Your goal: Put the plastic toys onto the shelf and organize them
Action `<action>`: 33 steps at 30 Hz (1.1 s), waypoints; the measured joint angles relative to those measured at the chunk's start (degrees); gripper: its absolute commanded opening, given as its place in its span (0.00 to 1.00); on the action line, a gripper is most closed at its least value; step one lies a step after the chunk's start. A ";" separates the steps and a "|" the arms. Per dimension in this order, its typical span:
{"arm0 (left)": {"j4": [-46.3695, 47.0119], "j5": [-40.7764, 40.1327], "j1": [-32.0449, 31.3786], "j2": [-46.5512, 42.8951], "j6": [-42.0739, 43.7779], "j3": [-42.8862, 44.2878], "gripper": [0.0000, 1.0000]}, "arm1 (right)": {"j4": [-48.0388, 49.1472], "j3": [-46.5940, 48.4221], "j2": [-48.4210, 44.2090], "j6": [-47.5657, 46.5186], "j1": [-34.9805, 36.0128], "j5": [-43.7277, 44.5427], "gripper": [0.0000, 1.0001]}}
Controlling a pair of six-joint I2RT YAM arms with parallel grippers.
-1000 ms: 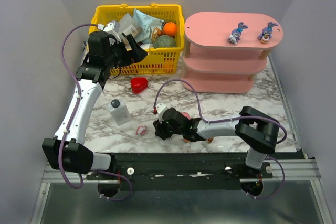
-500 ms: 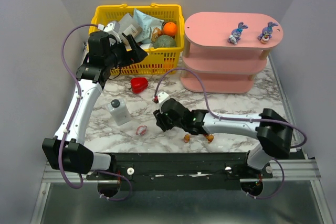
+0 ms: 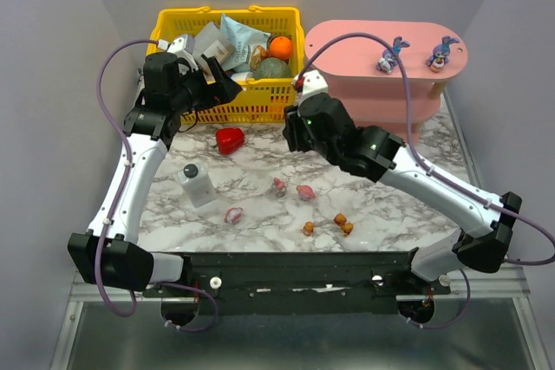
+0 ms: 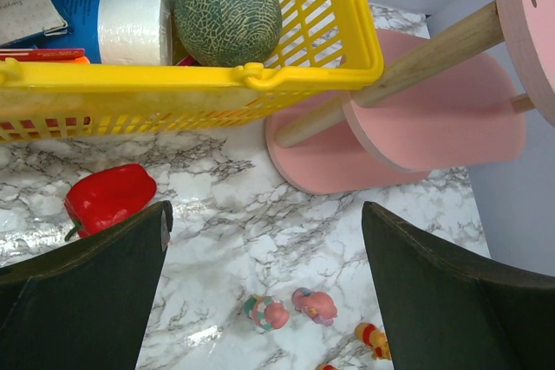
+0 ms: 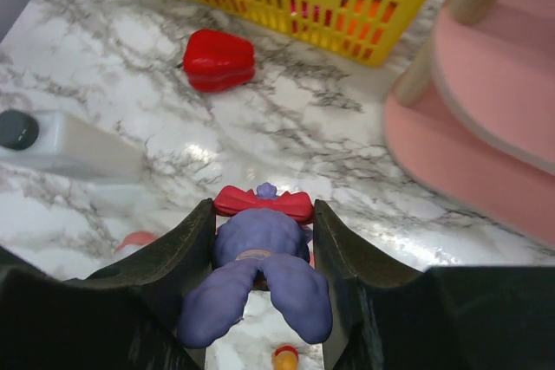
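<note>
My right gripper (image 5: 263,214), half-shut, pinches a purple bunny (image 5: 260,247); left gripper (image 4: 264,218) gapes empty. Clipping the shelf (image 3: 347,41) could dislodge it.

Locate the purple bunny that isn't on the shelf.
Right wrist view: the purple bunny is held in the right gripper above the marble table, with the shelf to its right and the red object ahead.

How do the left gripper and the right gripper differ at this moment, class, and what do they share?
The left gripper is open wide and empty; the right gripper is shut on a purple bunny. The left gripper hangs in front of the yellow basket; the right gripper is beside the left end of the pink shelf. Both have two dark fingers.
</note>
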 measured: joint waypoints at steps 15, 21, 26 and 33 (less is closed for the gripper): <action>0.09 -0.17 0.00 -0.74 -0.13 -0.94 0.99 | -14.34 24.61 2.69 -1.46 -11.89 9.53 0.14; 0.11 -0.17 0.00 -0.81 -0.13 -1.07 0.99 | -18.16 35.60 10.49 -2.56 -15.50 9.88 0.16; 0.11 -0.17 0.00 -0.81 -0.13 -1.14 0.99 | -20.90 39.58 14.45 -3.17 -17.79 9.07 0.17; 0.09 -0.17 0.00 -0.81 -0.09 -1.14 0.99 | -22.75 40.96 15.87 -3.65 -20.26 7.76 0.20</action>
